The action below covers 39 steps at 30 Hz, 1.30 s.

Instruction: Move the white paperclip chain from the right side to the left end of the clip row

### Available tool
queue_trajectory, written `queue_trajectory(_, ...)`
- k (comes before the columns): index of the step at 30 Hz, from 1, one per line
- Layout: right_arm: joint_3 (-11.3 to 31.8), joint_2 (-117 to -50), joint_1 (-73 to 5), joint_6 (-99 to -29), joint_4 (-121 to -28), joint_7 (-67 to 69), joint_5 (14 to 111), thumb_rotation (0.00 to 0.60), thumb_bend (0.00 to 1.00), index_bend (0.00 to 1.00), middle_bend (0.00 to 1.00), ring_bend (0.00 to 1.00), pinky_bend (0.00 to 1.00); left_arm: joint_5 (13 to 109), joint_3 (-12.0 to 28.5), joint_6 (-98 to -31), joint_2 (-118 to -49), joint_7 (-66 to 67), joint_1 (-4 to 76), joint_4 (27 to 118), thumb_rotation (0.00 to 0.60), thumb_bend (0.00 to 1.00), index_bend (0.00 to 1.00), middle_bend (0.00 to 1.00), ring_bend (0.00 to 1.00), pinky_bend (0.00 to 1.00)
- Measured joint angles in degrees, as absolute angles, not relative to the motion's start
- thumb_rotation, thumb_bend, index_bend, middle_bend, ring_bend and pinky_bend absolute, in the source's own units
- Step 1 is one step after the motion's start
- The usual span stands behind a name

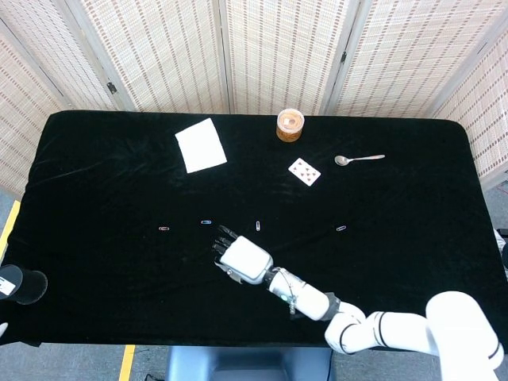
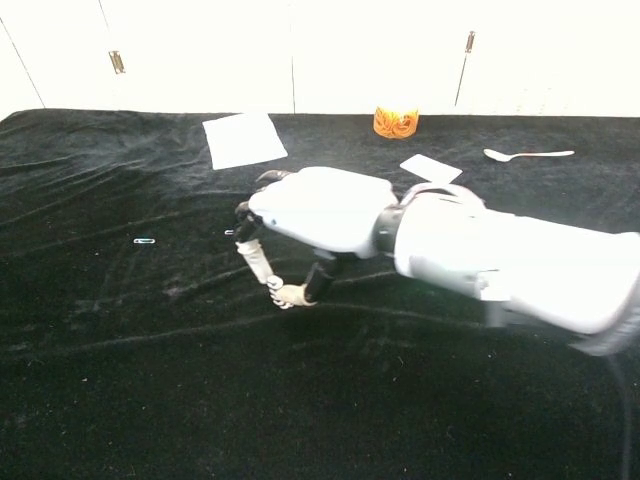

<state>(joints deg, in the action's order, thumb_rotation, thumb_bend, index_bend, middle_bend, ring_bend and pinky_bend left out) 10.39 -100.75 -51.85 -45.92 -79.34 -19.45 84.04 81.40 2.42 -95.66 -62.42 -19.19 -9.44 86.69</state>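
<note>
Four small clips lie in a loose row across the black worktop (image 1: pixel 95 182): a red clip (image 1: pixel 163 228) at the left end, a blue clip (image 1: pixel 206 222) next to it, a white clip (image 1: pixel 258 225) near the middle, and another clip (image 1: pixel 341 228) well apart to the right. The right robot hand (image 1: pixel 240 257) reaches across from the right and sits low over the cloth just in front of the gap between the blue and white clips. In the chest view the right robot hand's thumb and a finger meet at their tips, pinching something small and pale, the white paperclip chain (image 2: pixel 277 296), just above the cloth; it is too small to make out clearly. The other fingers (image 2: pixel 247 222) curl downward. Farther back lie a white sheet of paper (image 1: pixel 201 145), an orange patterned tub (image 1: pixel 290 125), a playing card (image 1: pixel 305 171) and a spoon (image 1: pixel 359 159). The left robot hand does not show in either view.
</note>
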Motion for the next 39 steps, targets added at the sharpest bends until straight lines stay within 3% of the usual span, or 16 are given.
queue_trajectory(7, 12.56, -105.55, -55.25, -43.23, -73.54, -21.7, 79.0, 0.6, 0.44, 1.0, 0.27, 0.18, 0.0, 81.04, 3.02, -95.73, -62.08, -21.6, -9.88, 85.79, 0.6, 0.17, 0.0, 0.1, 0.29, 0.36)
queue_trajectory(9, 13.07, -106.5, -56.03, -42.48, -72.13, -21.84, 78.02, 0.6, 0.44, 0.94, 0.25, 0.17, 0.0, 80.71, 3.28, -95.74, -62.04, -22.26, -10.0, 85.56, 0.6, 0.17, 0.0, 0.1, 0.29, 0.36)
queue_trajectory(11, 13.58, -107.23, -56.76, -41.4, -70.95, -21.54, 76.71, 0.6, 0.44, 0.76, 0.18, 0.13, 0.0, 80.22, 3.55, -95.65, -61.98, -22.86, -10.12, 85.37, 0.6, 0.17, 0.0, 0.1, 0.29, 0.36)
queue_trajectory(13, 14.0, -107.57, -57.46, -39.85, -70.24, -20.88, 75.45, 0.6, 0.44, 0.47, 0.08, 0.09, 0.0, 79.72, 3.84, -95.46, -61.9, -23.56, -10.27, 85.13, 0.6, 0.17, 0.0, 0.1, 0.29, 0.36)
queue_trajectory(15, 14.55, -107.85, -58.57, -37.73, -69.1, -19.82, 74.01, 0.6, 0.44, 0.26, 0.03, 0.06, 0.0, 79.63, 3.96, -95.38, -61.83, -24.0, -10.36, 84.96, 0.6, 0.17, 0.0, 0.1, 0.29, 0.36)
queue_trajectory(19, 14.96, -107.91, -60.02, -36.31, -67.82, -17.39, 73.13, 0.6, 0.39, 0.05, 0.0, 0.04, 0.0, 79.6, 4.17, -95.25, -61.73, -24.58, -10.53, 84.69, 0.6, 0.17, 0.0, 0.1, 0.29, 0.36)
queue_trajectory(22, 14.81, -107.0, -60.19, -36.55, -68.91, -16.12, 73.66, 0.6, 0.36, 0.0, 0.0, 0.04, 0.0, 79.55, 4.27, -94.97, -61.71, -24.44, -10.45, 84.71, 0.6, 0.17, 0.0, 0.1, 0.29, 0.36)
queue_trajectory(28, 14.24, -102.9, -59.52, -38.43, -74.11, -14.54, 75.22, 0.6, 0.35, 0.0, 0.0, 0.03, 0.0, 80.22, 4.43, -95.26, -61.97, -23.4, -10.26, 84.93, 0.6, 0.17, 0.0, 0.1, 0.29, 0.36)
queue_trajectory(31, 13.4, -98.94, -57.79, -41.22, -78.56, -14.72, 76.56, 0.6, 0.35, 0.0, 0.0, 0.01, 0.0, 81.76, 4.44, -96.39, -62.52, -23.36, -10.17, 84.37, 0.6, 0.19, 0.02, 0.18, 0.34, 0.4)
queue_trajectory(34, 11.59, -92.69, -53.96, -46.6, -84.63, -14.81, 78.78, 0.6, 0.35, 0.0, 0.0, 0.01, 0.0, 83.64, 4.29, -96.92, -63.29, -22.1, -9.6, 83.7, 0.6, 0.19, 0.08, 0.25, 0.39, 0.44)
queue_trajectory(39, 5.93, -81.06, -43.53, -61.55, -91.31, -11.77, 85.51, 0.6, 0.35, 0.0, 0.0, 0.01, 0.0, 87.25, 3.46, -95.53, -64.05, -16.55, -7.23, 84.5, 0.6, 0.19, 0.15, 0.34, 0.44, 0.48)
